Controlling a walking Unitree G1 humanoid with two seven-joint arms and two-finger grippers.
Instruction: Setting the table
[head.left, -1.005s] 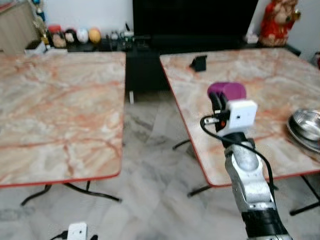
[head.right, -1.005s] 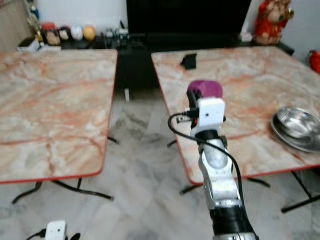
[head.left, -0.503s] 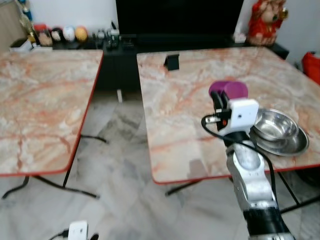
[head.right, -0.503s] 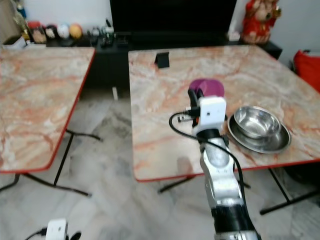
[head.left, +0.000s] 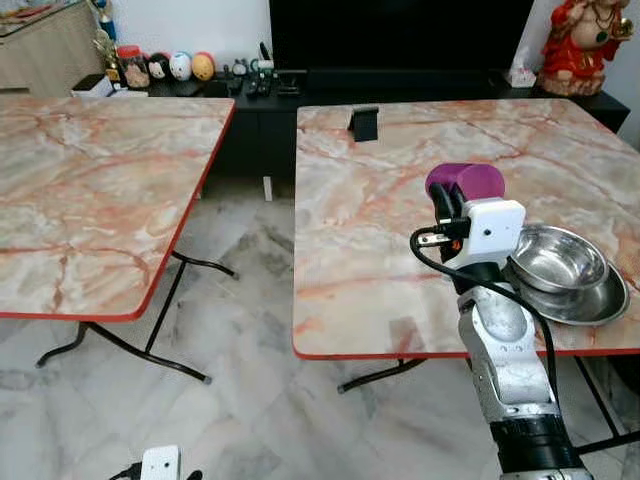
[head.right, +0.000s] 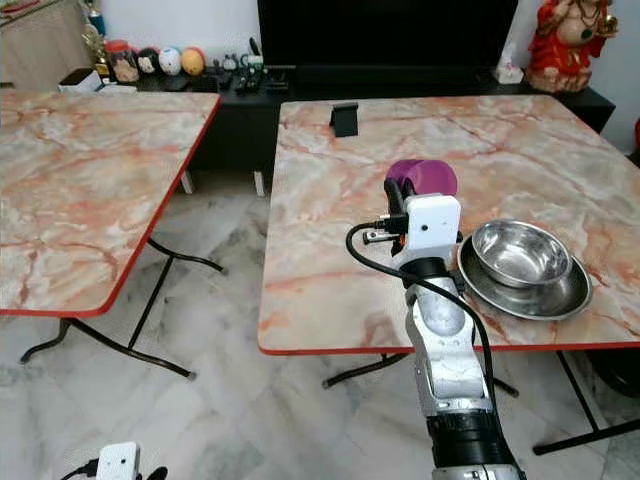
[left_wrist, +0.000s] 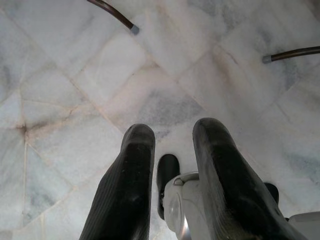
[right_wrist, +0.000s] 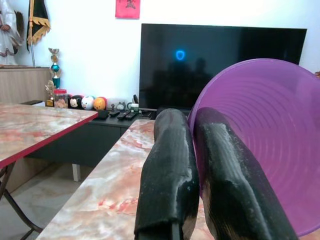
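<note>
My right gripper (head.left: 440, 203) is raised over the front part of the right marble table (head.left: 370, 210), shut on the rim of a purple plastic bowl (head.left: 466, 180). In the right wrist view the two fingers (right_wrist: 170, 165) pinch the rim of the purple plastic bowl (right_wrist: 260, 145), one inside and one outside. A steel bowl (head.left: 556, 258) sits in a steel plate (head.left: 604, 303) near the table's front right corner, just right of the arm. My left gripper (left_wrist: 170, 131) hangs low over the tiled floor, fingers apart with nothing between them.
A second marble table (head.left: 90, 200) stands to the left, with a floor gap (head.left: 245, 270) between the two. A small black stand (head.left: 364, 122) sits near the far edge of the right table. Behind are a dark TV cabinet (head.left: 400, 85), small ornaments (head.left: 180, 66) and a red figurine (head.left: 585, 40).
The whole picture has shifted, so the camera moved; the right table and steel dishes now sit more squarely ahead. My right gripper keeps hold of the purple bowl.
</note>
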